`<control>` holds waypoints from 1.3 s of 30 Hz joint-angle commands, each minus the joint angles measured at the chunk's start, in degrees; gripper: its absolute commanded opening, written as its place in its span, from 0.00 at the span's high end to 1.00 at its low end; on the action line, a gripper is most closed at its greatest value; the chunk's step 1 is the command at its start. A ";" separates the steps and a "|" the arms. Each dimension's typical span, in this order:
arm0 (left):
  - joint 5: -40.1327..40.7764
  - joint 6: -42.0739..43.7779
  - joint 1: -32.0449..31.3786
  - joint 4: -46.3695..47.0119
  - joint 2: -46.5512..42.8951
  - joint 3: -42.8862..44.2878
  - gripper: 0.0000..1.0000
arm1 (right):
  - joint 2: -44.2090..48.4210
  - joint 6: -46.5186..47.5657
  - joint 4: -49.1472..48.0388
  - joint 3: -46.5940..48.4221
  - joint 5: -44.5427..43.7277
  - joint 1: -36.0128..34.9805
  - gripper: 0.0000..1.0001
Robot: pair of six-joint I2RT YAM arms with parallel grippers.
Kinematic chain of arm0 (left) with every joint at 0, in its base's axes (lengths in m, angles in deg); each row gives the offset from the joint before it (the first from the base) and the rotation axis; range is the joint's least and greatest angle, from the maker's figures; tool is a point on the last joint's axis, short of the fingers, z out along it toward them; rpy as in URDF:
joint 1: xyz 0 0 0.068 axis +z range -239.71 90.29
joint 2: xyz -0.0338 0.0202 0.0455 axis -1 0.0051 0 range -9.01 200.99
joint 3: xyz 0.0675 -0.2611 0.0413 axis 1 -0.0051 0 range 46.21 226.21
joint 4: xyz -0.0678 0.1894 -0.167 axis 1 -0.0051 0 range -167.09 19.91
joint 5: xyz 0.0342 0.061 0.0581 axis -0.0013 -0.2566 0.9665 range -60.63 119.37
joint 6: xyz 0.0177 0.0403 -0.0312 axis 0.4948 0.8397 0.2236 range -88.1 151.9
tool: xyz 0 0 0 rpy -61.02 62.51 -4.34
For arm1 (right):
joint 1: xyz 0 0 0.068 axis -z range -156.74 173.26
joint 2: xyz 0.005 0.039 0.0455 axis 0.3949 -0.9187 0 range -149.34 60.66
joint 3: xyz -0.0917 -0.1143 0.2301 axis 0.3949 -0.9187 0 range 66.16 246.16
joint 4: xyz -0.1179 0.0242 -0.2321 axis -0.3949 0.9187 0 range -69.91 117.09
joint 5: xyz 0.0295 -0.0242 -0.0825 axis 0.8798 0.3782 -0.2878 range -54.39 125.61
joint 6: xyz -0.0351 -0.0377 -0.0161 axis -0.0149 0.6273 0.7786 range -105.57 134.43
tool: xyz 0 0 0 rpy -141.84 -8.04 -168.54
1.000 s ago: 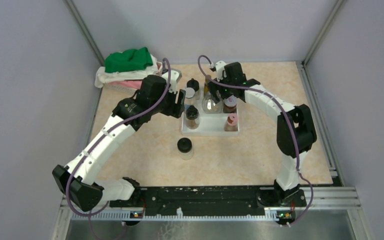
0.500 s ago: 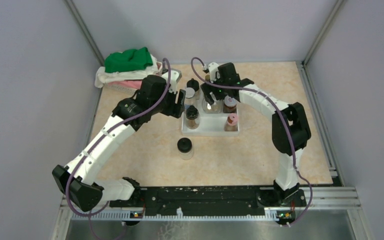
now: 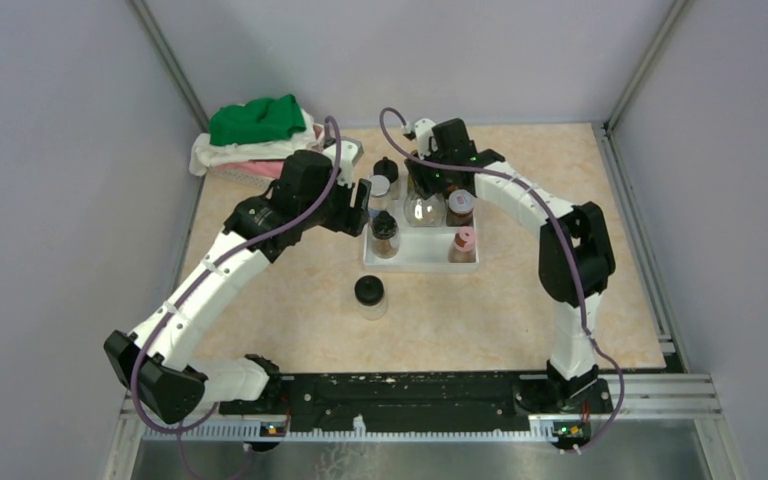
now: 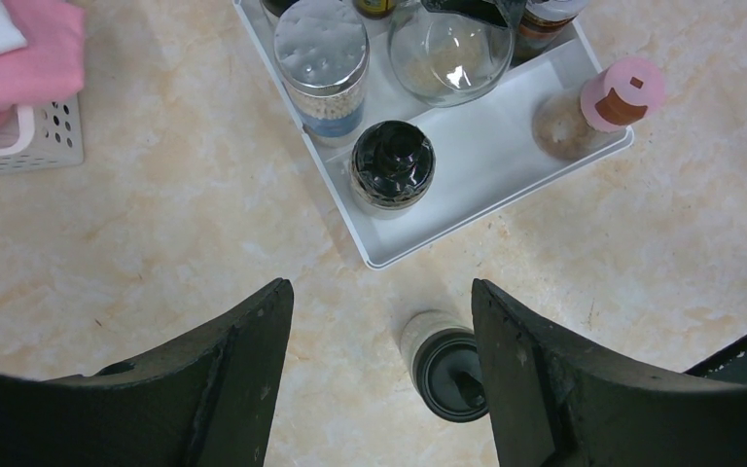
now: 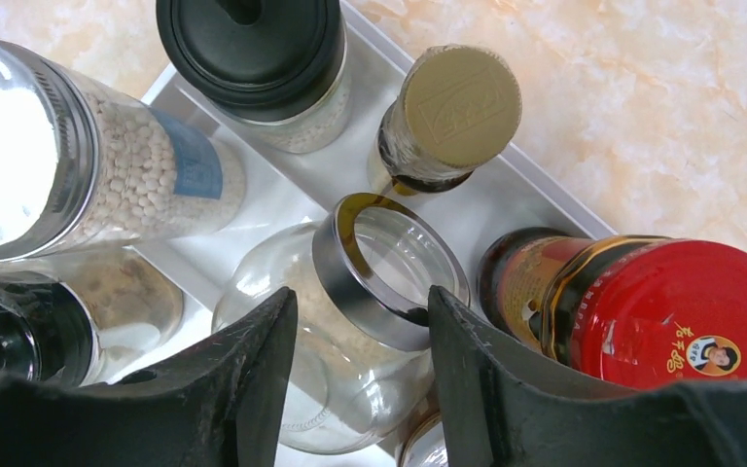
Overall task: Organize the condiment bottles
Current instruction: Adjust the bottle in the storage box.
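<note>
A white tray (image 3: 421,262) holds several condiment bottles. A round clear glass jar (image 3: 423,209) with a silver neck ring stands in its middle. My right gripper (image 3: 426,183) is open right above it, and in the right wrist view (image 5: 362,297) its fingers straddle the jar's neck (image 5: 336,282). Around it stand a red-capped bottle (image 5: 686,311), a slim amber bottle (image 5: 459,105), a black-capped jar (image 5: 250,44) and a silver-lidded jar (image 5: 136,165). A pink-capped bottle (image 4: 622,92) stands at the tray's front. One black-capped jar (image 3: 369,293) stands loose on the table. My left gripper (image 4: 379,292) is open and empty, high above it.
A white basket (image 3: 222,165) with green, white and pink cloths sits at the back left, close to my left arm. Grey walls close in the table on three sides. A black rail (image 3: 410,385) runs along the near edge.
My right gripper has moved slightly left and still hangs over the round glass jar. The left arm and the bottles have not moved.
</note>
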State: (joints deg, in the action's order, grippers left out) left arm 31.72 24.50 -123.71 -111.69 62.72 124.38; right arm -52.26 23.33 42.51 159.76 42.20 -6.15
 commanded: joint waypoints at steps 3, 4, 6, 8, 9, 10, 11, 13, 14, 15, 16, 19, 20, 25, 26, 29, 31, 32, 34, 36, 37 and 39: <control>-0.62 -0.25 -0.19 1.25 -2.23 0.29 0.26 | -2.07 0.39 6.63 7.24 0.77 -0.88 0.50; -0.75 -0.32 -0.19 1.27 -2.28 0.21 0.26 | -2.12 0.36 7.28 7.94 0.63 -0.91 0.44; -0.89 -0.34 -0.19 1.36 -2.33 0.12 0.26 | -1.98 0.03 8.34 8.66 -0.03 -0.89 0.23; -0.90 -0.34 -0.19 1.39 -2.39 -0.01 0.26 | -1.69 -0.03 8.81 8.50 -0.07 -0.89 0.12; -0.95 -0.36 -0.21 1.44 -2.39 0.02 0.26 | -1.42 0.05 8.94 8.17 -0.07 -0.89 0.12; -0.92 -0.34 -0.23 1.41 -2.38 0.04 0.26 | -1.11 0.06 8.73 7.60 -0.23 -0.87 0.12; -0.98 -0.29 -0.22 1.48 -2.37 0.08 0.26 | -0.81 -0.01 8.44 6.77 -0.28 -0.86 0.13; -1.13 -0.38 -0.24 1.52 -2.35 0.06 0.26 | -0.55 -0.03 8.37 6.04 -0.35 -0.91 0.14; -1.24 -0.34 -0.24 1.54 -2.37 0.06 0.26 | -0.63 -0.03 8.52 5.86 -0.33 -0.91 0.15; -1.21 -0.38 -0.26 1.53 -2.38 0.11 0.26 | -0.71 -0.03 8.67 5.74 -0.15 -0.85 0.16; -1.25 -0.36 -0.20 1.56 -2.33 0.10 0.26 | -0.72 -0.11 8.72 5.49 -0.08 -0.89 0.16; -1.28 -0.38 -0.20 1.57 -2.35 0.16 0.26 | -0.28 -0.28 8.38 4.42 0.47 -0.91 0.19; -1.37 -0.42 -0.19 1.57 -2.24 0.15 0.26 | -0.09 -0.34 8.27 4.06 0.61 -0.91 0.20; -1.69 -0.60 -0.19 1.71 -2.11 0.13 0.26 | 0.57 -0.47 8.42 2.50 1.10 -0.94 0.21; -1.71 -0.67 -0.26 1.78 -2.08 0.09 0.26 | 0.82 -0.47 8.05 1.91 1.00 -0.92 0.21; -1.92 -0.73 -0.26 1.85 -2.10 0.08 0.26 | 0.96 -0.39 7.65 1.28 1.03 -0.90 0.25; -1.93 -0.69 -0.19 1.85 -2.04 0.10 0.26 | 0.51 -0.38 7.85 1.90 1.42 -0.89 0.29; -1.91 -0.69 -0.25 1.84 -2.08 0.09 0.26 | 0.25 -0.30 7.97 2.42 1.70 -0.92 0.31; -1.90 -0.69 -0.26 1.80 -2.10 0.12 0.26 | -0.40 -0.22 8.59 3.90 2.11 -0.91 0.36; -1.70 -0.69 -0.25 1.72 -2.13 0.01 0.26 | -1.18 -0.08 9.84 6.09 3.05 -0.91 0.38; -1.66 -0.69 -0.24 1.73 -2.25 -0.02 0.26 | -1.88 0.09 10.65 7.40 3.46 -0.89 0.40; -1.60 -0.60 -0.25 1.73 -2.24 0.00 0.26 | -2.85 0.21 12.70 10.16 4.29 -0.85 0.42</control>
State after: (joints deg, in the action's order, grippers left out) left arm 30.43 24.48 -123.73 -111.69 61.97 124.38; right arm -53.48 23.33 52.63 163.74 43.88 -6.15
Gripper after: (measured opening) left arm 0.744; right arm 0.595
